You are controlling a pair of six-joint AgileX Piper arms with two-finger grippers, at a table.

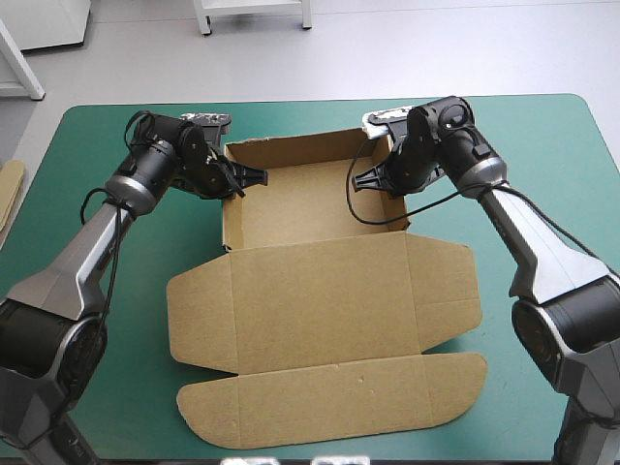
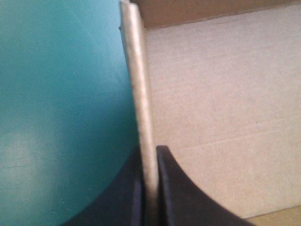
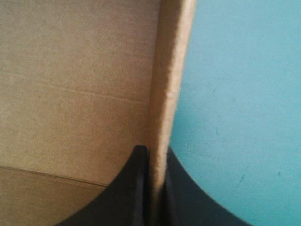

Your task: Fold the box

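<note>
The brown box [image 1: 320, 208] stands as an open tray toward the far middle of the table, its walls raised. Its lid and flaps lie flat toward the near edge. My left gripper [image 1: 235, 180] is shut on the tray's left wall, one black finger inside and one outside. In the left wrist view the wall's edge [image 2: 140, 94] runs between the fingers [image 2: 176, 193]. My right gripper [image 1: 373, 180] is shut on the right wall in the same way. The right wrist view shows that wall [image 3: 170, 84] pinched between its fingers [image 3: 131, 188].
The flat lid [image 1: 325, 300] and the rounded front flap [image 1: 329, 397] cover the table's near middle. More brown board [image 1: 8, 189] shows at the table's left edge. Bare teal-green cover [image 1: 542, 155] lies to either side of the box.
</note>
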